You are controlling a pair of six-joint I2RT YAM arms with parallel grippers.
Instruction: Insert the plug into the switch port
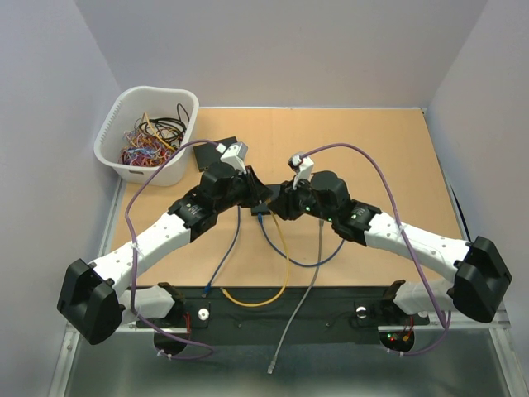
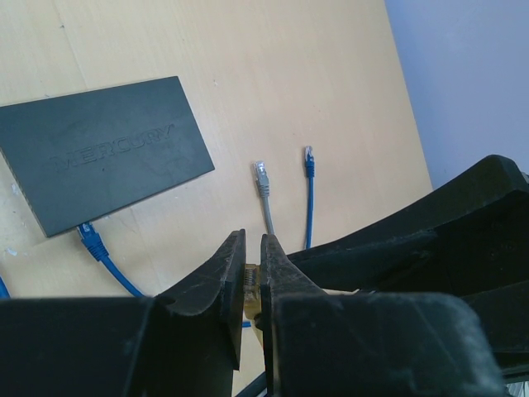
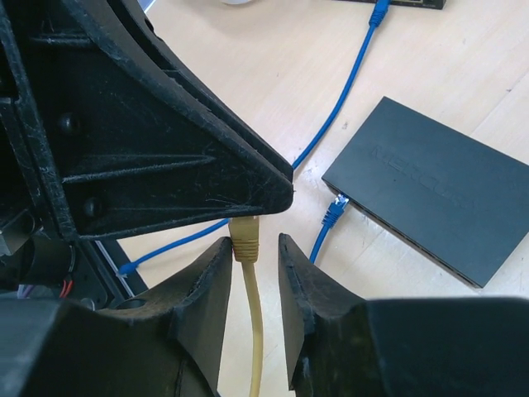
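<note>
My left gripper (image 2: 252, 240) is shut on a yellow plug (image 2: 250, 277), held above the table; it meets the right gripper at the table's middle in the top view (image 1: 263, 197). My right gripper (image 3: 254, 244) is open, with its jaws on either side of the yellow plug's boot (image 3: 246, 240) and cable (image 3: 254, 331). A black switch (image 2: 107, 161) lies flat on the table with a blue plug (image 2: 91, 240) in one port. It also shows in the right wrist view (image 3: 430, 198), to the right of the jaws. In the top view the arms mostly hide it.
A loose grey plug (image 2: 262, 175) and a loose blue plug (image 2: 309, 157) lie beside the switch. A second black switch (image 1: 213, 149) sits farther back. A white basket of cables (image 1: 149, 136) stands at the back left. Yellow (image 1: 273, 289), blue and grey (image 1: 302, 306) cables trail to the near edge.
</note>
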